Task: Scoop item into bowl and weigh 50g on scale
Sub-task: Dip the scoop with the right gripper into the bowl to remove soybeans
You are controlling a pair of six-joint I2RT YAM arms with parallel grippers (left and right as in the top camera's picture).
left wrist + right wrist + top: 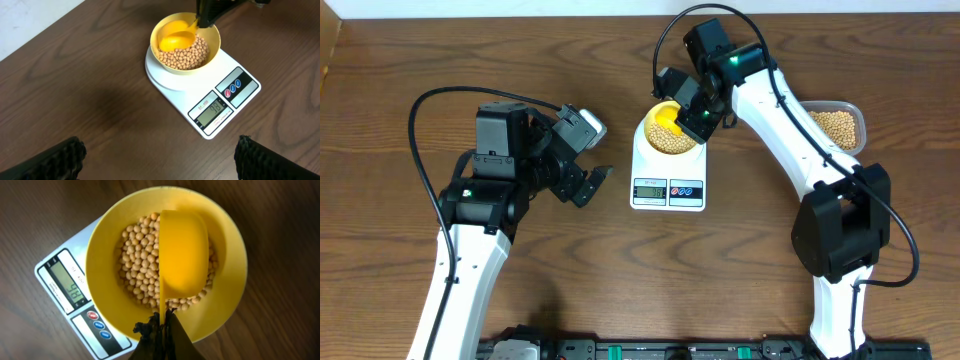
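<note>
The pale-yellow bowl [669, 131] stands on the white scale [668, 188] and holds many tan beans [137, 260]. My right gripper [164, 325] is shut on the thin handle of a bright yellow scoop [182, 252], whose cup is tipped on its side inside the bowl, over the beans. The bowl [212, 35] and scale [220, 100] also show in the left wrist view, the display [216, 109] lit. My left gripper [160, 155] is open and empty, over bare table left of the scale.
A clear plastic tub [840, 128] with more beans stands at the right, behind the right arm. The scale has red and blue buttons [97, 322] beside its display [67, 282]. Wooden table all round.
</note>
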